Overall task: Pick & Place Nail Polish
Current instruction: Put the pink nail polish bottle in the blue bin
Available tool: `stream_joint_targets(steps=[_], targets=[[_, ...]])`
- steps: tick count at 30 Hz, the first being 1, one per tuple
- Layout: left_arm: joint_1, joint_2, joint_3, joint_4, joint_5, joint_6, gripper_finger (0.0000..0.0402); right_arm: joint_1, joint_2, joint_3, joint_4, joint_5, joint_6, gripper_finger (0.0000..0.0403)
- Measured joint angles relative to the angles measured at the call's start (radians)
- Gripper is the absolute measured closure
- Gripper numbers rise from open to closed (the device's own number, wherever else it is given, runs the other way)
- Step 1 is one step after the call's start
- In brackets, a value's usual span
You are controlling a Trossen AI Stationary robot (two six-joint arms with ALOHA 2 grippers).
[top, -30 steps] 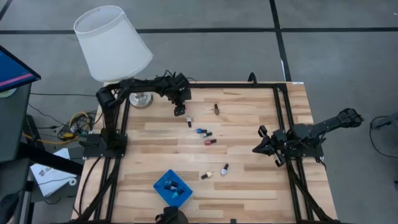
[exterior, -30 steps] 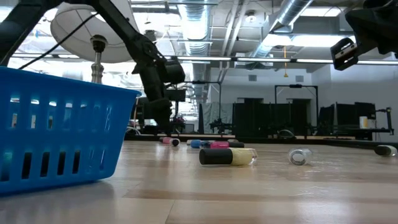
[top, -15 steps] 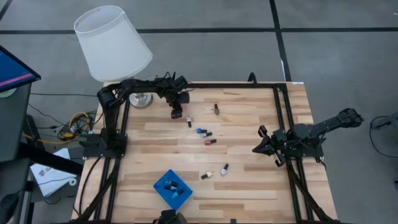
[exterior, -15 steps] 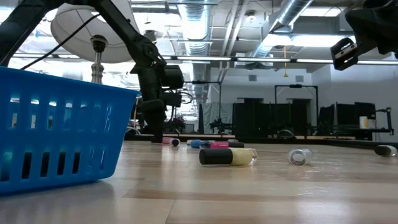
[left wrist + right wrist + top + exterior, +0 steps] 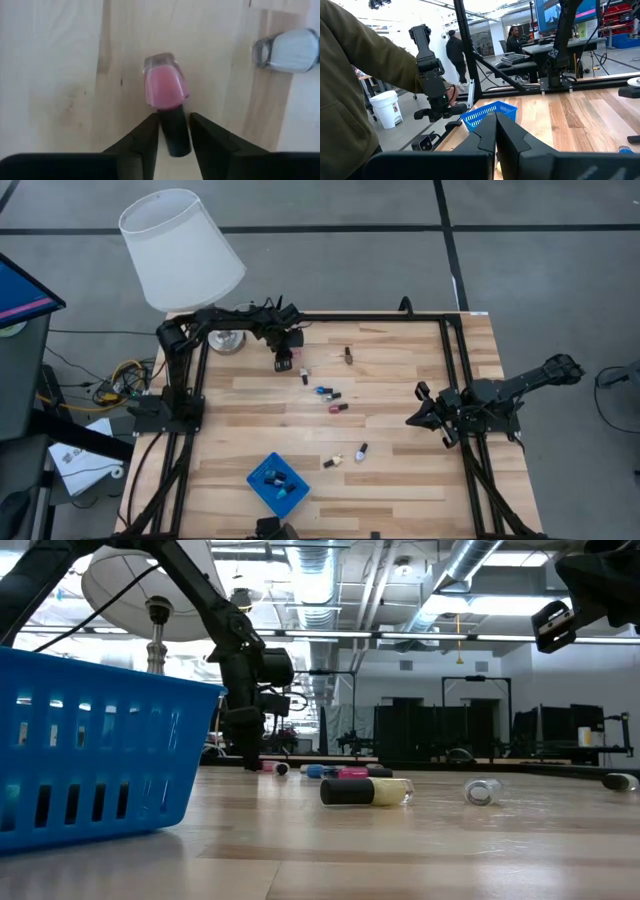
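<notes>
Table (image 5: 400, 480): lamp (image 5: 185, 250) at the far left corner, basket (image 5: 278, 484) at the near edge left of centre, holding bottles. Loose nail polish bottles (image 5: 330, 393) lie scattered between, from the far middle down toward the near middle. Left gripper (image 5: 283, 362) is at the far side just right of the lamp base, its fingers either side of one lying bottle's (image 5: 167, 105) cap; right gripper (image 5: 418, 408) sits at the right edge, apart from all bottles.

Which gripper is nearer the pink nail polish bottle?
Left. The left gripper straddles the pink bottle's dark cap; the right gripper waits far across the table.
</notes>
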State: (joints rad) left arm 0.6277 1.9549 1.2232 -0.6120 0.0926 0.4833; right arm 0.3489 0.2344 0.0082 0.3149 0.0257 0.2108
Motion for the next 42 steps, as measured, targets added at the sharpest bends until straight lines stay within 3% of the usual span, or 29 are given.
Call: stream_joint_targets(steps=[9,14,24,28,33,38,42], targets=[[-0.014,-0.004,-0.025,0.000,-0.044,-0.022,0.0348,0.000,0.000,0.000,0.000,0.000,0.000,0.0403],[-0.041,-0.019,-0.028,-0.001,-0.068,-0.022,0.0350,0.000,0.000,0.000,0.000,0.000,0.000,0.0403],[-0.146,-0.281,-0.034,-0.082,-0.082,-0.107,0.0351,0.000,0.000,0.000,0.000,0.000,0.000,0.0403],[-0.271,-0.440,-0.031,-0.110,-0.042,-0.261,0.0351,0.000,0.000,0.000,0.000,0.000,0.000,0.0403],[-0.530,-0.598,-0.030,-0.120,-0.042,-0.459,0.0351,0.000,0.000,0.000,0.000,0.000,0.000,0.0403],[-0.839,-0.627,-0.030,-0.118,-0.075,-0.660,0.0351,0.000,0.000,0.000,0.000,0.000,0.000,0.0403],[-1.037,-0.565,-0.030,-0.115,-0.142,-0.786,0.0351,0.000,0.000,0.000,0.000,0.000,0.000,0.0403]])
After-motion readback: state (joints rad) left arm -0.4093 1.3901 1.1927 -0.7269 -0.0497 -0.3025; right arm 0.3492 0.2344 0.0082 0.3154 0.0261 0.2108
